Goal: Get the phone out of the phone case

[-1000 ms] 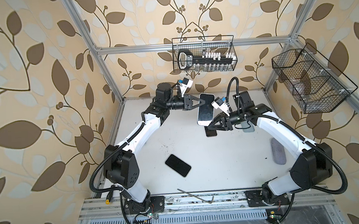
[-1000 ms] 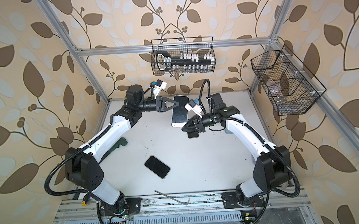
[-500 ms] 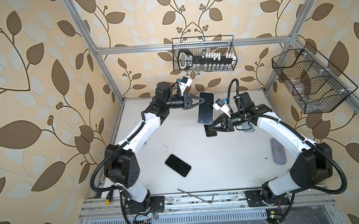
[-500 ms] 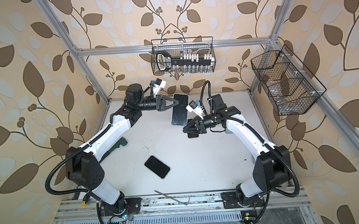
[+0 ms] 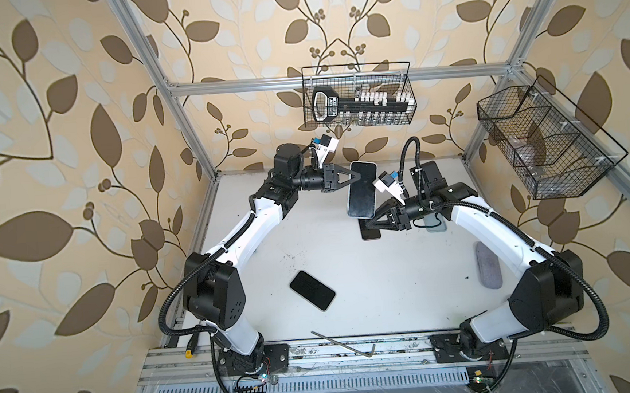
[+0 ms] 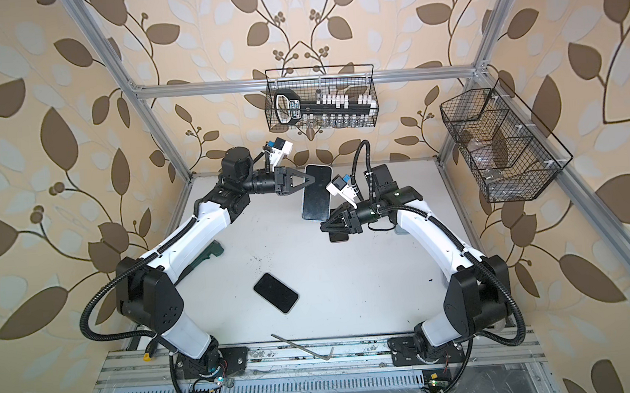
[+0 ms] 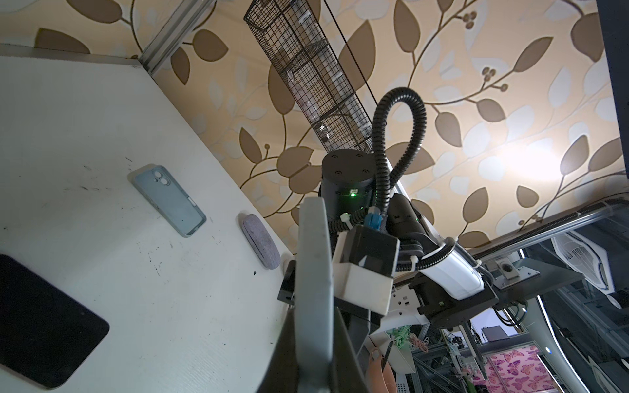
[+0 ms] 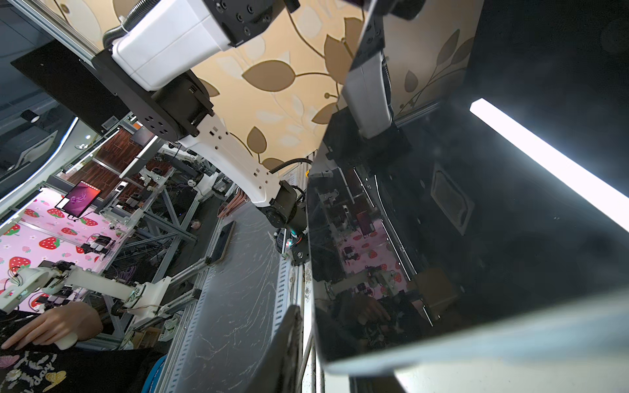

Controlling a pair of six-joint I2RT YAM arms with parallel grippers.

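The phone in its pale grey phone case (image 5: 361, 190) hangs in the air over the back of the table, dark screen up in both top views (image 6: 316, 195). My left gripper (image 5: 353, 175) is shut on its upper left edge; in the left wrist view the cased phone (image 7: 313, 289) runs edge-on between the jaws. My right gripper (image 5: 373, 220) sits at the phone's lower right corner. In the right wrist view the screen (image 8: 476, 238) and the case's pale rim (image 8: 476, 340) fill most of the frame's right half, and a gap shows between one finger (image 8: 284, 343) and that edge.
A bare black phone (image 5: 312, 290) lies mid-table and another (image 5: 369, 234) under the right gripper. A light blue case (image 7: 169, 200) and a grey oval pouch (image 5: 488, 265) lie at the right. A bent metal rod (image 5: 343, 347) rests on the front rail. Wire baskets (image 5: 357, 96) (image 5: 545, 143) hang above.
The held phone still has its dark screen facing up, and less white shows at its lower end. The right gripper has stayed by the lower corner, shifting only slightly.
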